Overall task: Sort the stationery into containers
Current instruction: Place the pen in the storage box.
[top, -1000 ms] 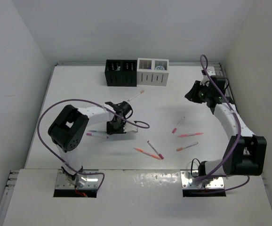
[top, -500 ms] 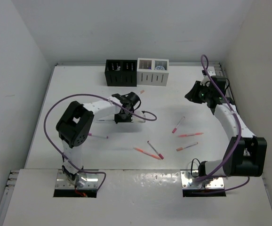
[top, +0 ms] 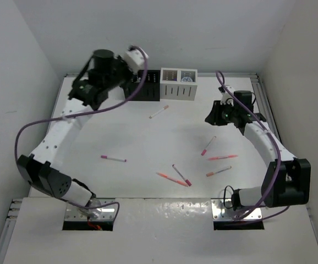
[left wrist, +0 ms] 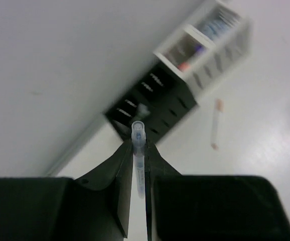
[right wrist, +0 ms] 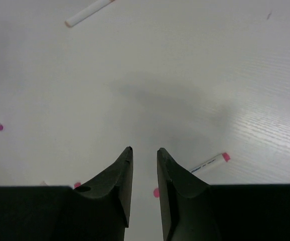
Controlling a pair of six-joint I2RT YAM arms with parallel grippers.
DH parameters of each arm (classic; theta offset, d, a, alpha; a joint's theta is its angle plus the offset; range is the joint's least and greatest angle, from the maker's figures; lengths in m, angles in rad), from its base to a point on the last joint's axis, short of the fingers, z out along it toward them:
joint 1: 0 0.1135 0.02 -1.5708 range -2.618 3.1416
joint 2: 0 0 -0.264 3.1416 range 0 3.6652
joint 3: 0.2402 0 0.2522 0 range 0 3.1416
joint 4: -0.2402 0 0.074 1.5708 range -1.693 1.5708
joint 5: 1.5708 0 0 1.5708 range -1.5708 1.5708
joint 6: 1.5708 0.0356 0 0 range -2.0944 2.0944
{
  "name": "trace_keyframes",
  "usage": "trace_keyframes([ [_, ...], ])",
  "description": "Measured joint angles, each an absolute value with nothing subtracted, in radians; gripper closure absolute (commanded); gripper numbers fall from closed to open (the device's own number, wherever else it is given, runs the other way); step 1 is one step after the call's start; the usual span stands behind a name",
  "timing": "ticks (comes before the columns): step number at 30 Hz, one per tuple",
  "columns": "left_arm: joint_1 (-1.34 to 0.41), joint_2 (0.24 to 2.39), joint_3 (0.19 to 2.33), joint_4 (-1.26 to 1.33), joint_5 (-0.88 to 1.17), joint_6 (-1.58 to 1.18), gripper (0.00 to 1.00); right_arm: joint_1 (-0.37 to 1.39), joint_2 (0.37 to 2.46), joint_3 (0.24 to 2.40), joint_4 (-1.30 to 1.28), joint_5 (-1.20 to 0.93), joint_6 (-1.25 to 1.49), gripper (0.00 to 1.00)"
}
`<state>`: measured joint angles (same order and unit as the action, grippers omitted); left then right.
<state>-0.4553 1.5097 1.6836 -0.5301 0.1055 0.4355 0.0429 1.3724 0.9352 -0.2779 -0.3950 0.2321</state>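
The left gripper (left wrist: 139, 146) was clamped on a thin pen (left wrist: 139, 168) with a clear cap. It was raised in the air just short of the black organiser box (top: 141, 85), and the capped end stuck out past the fingertips toward that box. The right gripper (right wrist: 144, 150) hung low over the white table (top: 93, 132), well to the right of the black box and a little forward of it. Its jaws stood a narrow slit apart with nothing between them.

The white organiser box (top: 179, 84) stood touching the black box's right side, the same size. Its compartment next to the black box showed coloured pen ends.

Loose pens lay out in front. A white pen with an orange tip (top: 159, 112) lay near the black box, just forward and to the right. A pink-ended pen (top: 114, 158) lay well forward and slightly left. Farther forward and right, two pens (top: 173, 176) lay touching in a narrow V. Beyond them to the right were a pink-tipped pen (top: 208, 145), a red pen (top: 223, 157) and an orange pen (top: 218, 171), all apart from one another.

A small round white jar (top: 188, 78) sat in the white box's compartment farthest from the black box.
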Motion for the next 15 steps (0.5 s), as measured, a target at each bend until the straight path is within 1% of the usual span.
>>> trace_keyframes([
  [2, -0.361, 1.483, 1.687, -0.429, 0.123, 0.377, 1.0, 0.066, 1.368, 0.926, -0.291, -0.398, 0.202, 0.74],
  [5, -0.27, 1.563, 1.765, -0.217, 0.167, 0.27, 1.0, 0.096, 1.362, 0.913, -0.317, -0.396, 0.157, 0.75],
  [10, -0.159, 1.804, 1.79, 0.094, 0.274, 0.055, 1.0, 0.134, 1.362, 0.913, -0.369, -0.379, 0.092, 0.75],
  [15, -0.096, 2.037, 1.81, 0.246, 0.329, -0.077, 1.0, 0.144, 1.362, 0.913, -0.409, -0.374, 0.05, 0.72],
])
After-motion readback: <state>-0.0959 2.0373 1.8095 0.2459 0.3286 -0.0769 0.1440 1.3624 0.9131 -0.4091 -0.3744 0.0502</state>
